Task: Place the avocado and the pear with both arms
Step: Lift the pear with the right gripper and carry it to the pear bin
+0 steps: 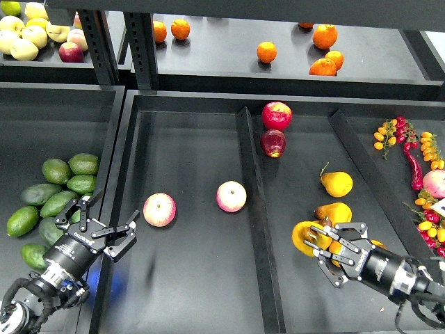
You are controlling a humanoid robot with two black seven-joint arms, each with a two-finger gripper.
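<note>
left pincer [104, 224] apart, beside avocado [55, 204] | right pincer [332, 245] nearly shut on pear [309, 238]

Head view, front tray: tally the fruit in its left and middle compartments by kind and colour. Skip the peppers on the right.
Pink apples: 2
Dark red apples: 2
Pears: 3 plainly seen
Total: 7 plainly seen, plus pears partly hidden
</note>
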